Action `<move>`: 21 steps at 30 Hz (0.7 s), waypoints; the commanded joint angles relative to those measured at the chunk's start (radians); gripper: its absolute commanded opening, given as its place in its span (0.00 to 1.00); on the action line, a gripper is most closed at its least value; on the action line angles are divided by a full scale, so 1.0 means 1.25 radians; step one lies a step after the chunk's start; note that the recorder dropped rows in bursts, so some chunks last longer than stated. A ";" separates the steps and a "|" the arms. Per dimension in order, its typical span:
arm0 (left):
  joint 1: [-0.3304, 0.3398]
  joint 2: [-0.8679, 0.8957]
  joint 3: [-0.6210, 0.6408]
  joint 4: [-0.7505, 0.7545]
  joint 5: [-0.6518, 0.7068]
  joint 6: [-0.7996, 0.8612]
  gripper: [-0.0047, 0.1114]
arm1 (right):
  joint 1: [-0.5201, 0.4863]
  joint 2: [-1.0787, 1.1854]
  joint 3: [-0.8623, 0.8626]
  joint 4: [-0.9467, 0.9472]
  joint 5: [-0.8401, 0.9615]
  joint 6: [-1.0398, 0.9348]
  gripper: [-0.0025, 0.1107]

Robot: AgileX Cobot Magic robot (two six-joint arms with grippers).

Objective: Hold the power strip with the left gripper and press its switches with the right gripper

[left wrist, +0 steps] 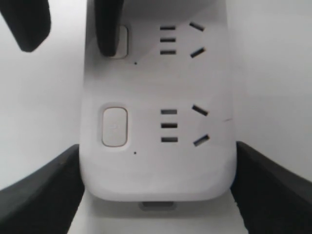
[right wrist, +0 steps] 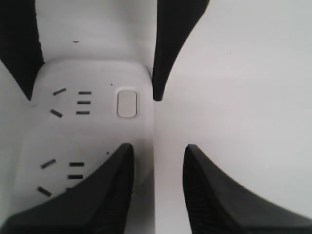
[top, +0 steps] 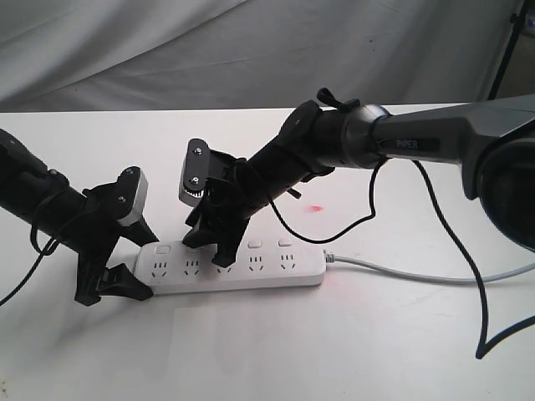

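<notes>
The white power strip point(top: 251, 271) lies flat on the table with its grey cable point(top: 401, 272) running off to the right. My left gripper point(top: 140, 264) is shut on the strip's left end, one black finger point(left wrist: 41, 195) against each long side of the power strip point(left wrist: 156, 92). My right gripper point(top: 209, 251) hangs over the strip with its jaws slightly apart and nothing between them. One of its fingers point(left wrist: 107, 29) partly covers the second of the switches, and the other finger point(left wrist: 27, 22) is off the strip over the table. The first switch point(left wrist: 115, 126) point(right wrist: 126, 103) is uncovered.
A grey-white cloth backdrop point(top: 167, 50) hangs behind the white table point(top: 276, 351). A small red spot point(top: 315, 207) shows on the table behind the strip. A black cable point(top: 478, 309) from the right arm loops down at the right.
</notes>
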 commanded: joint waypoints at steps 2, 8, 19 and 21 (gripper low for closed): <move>-0.004 -0.003 -0.002 0.005 -0.003 -0.007 0.66 | 0.006 0.010 0.013 -0.044 -0.001 -0.012 0.32; -0.004 -0.003 -0.002 0.005 -0.003 -0.007 0.66 | 0.006 0.011 0.013 -0.049 -0.001 -0.010 0.32; -0.004 -0.003 -0.002 0.005 -0.003 -0.007 0.66 | 0.008 0.038 0.021 -0.057 0.008 -0.010 0.32; -0.004 -0.003 -0.002 0.005 -0.003 -0.007 0.66 | 0.006 0.038 0.027 -0.057 0.005 -0.010 0.32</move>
